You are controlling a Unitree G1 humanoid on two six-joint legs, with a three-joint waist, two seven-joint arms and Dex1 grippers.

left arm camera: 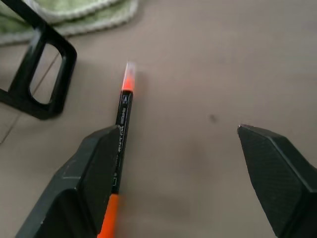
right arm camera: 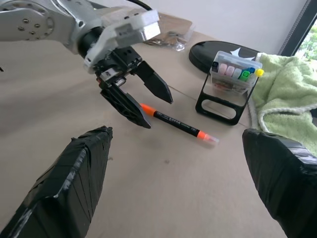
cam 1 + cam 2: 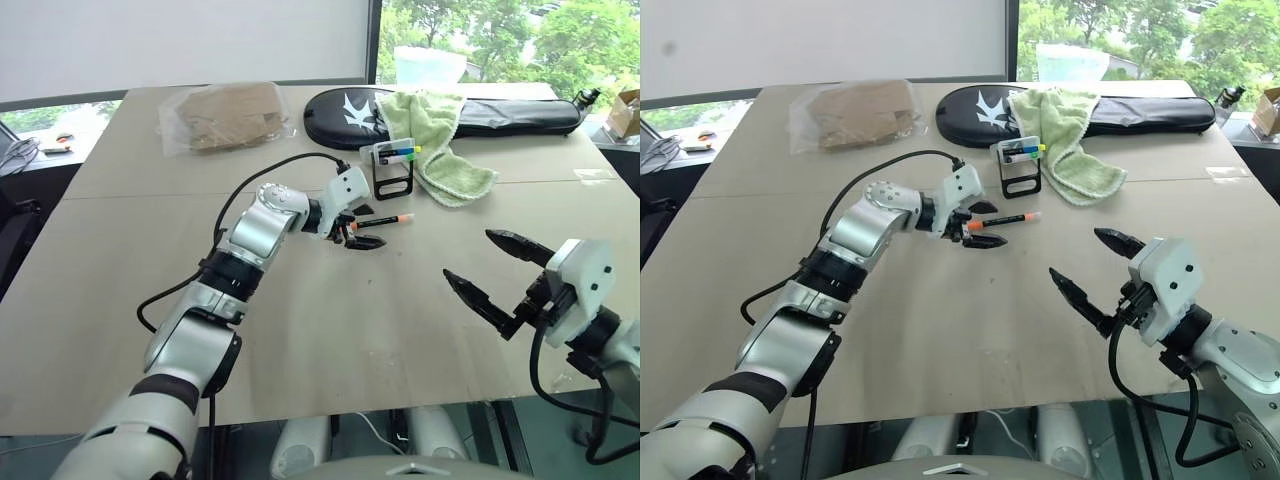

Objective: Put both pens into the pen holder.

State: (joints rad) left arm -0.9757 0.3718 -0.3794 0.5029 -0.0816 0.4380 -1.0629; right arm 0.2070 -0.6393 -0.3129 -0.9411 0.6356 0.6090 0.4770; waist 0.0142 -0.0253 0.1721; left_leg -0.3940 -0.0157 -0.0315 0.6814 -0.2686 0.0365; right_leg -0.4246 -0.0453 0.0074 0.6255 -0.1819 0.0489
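Left tool [image 2: 141, 96] over orange pen [image 2: 179, 125], print unreadable

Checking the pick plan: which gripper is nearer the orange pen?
Left. The left gripper straddles the orange pen on the table, jaws open. The right gripper hovers apart, nearer the robot.

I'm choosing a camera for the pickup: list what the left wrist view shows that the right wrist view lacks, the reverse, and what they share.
Left wrist view alone: a close-up of the orange pen's barrel, which lies against one finger of the open left tool.

Right wrist view alone: the left tool from outside, the holder's clear top with coloured items in it, the black case, and the open right tool.

Both: the orange pen flat on the table, the holder's black frame, the green towel.
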